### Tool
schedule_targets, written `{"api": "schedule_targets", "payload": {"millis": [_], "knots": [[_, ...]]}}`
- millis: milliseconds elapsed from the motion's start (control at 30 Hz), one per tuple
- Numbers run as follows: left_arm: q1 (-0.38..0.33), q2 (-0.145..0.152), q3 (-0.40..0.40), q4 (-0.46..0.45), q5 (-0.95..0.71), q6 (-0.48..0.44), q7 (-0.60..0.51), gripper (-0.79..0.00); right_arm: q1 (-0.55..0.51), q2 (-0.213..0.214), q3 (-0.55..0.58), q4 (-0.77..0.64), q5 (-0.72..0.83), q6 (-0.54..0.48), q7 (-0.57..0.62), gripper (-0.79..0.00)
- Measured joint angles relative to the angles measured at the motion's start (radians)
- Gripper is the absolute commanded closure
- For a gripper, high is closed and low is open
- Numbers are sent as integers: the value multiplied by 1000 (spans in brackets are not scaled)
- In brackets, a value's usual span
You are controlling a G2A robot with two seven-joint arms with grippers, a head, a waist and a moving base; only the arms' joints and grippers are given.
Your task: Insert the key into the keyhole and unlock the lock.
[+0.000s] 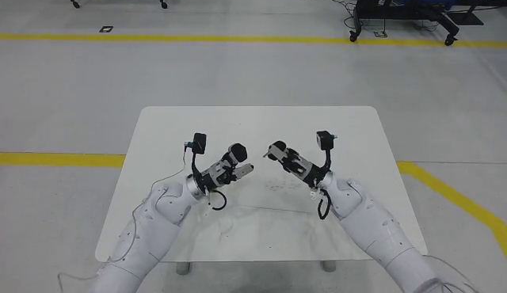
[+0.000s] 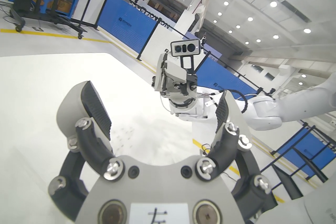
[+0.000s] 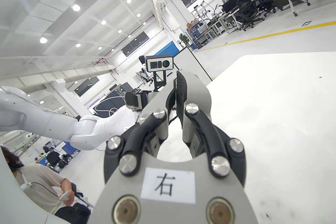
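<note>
While both arms hover over the white table [image 1: 333, 127], tips facing yet apart, left gripper [image 1: 242, 160] gapes empty, right gripper [image 1: 274, 150] is clenched, contents unclear; can't tell where key & lock lie, so nearer arm & approach axis are undecided.

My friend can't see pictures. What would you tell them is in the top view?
Over the middle of a white table, the robot's left pincer and right pincer point at each other with a gap between them. The left one is open, the right one shut. Beyond it, yellow lines cross the floor.
</note>
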Motion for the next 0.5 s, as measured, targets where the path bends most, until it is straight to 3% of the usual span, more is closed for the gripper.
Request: {"api": "schedule_targets", "payload": {"millis": [100,200,267,300,333,500], "knots": [[-21,-1,28,16,-120,0,-69,-683,21,-11,-18,21,50,1,21,0],[-37,3,33,29,-181,1,-120,-566,38,-19,-28,36,74,3,36,0],[-41,4,34,32,-194,1,-137,-480,47,-24,-33,45,80,5,42,0],[-42,4,35,32,-195,1,-140,-382,50,-26,-35,48,82,7,45,0],[-42,4,35,33,-195,1,-143,-332,53,-29,-38,51,84,8,49,0],[-45,2,43,39,-180,1,-147,-277,65,-40,-51,68,90,12,67,0]]}}
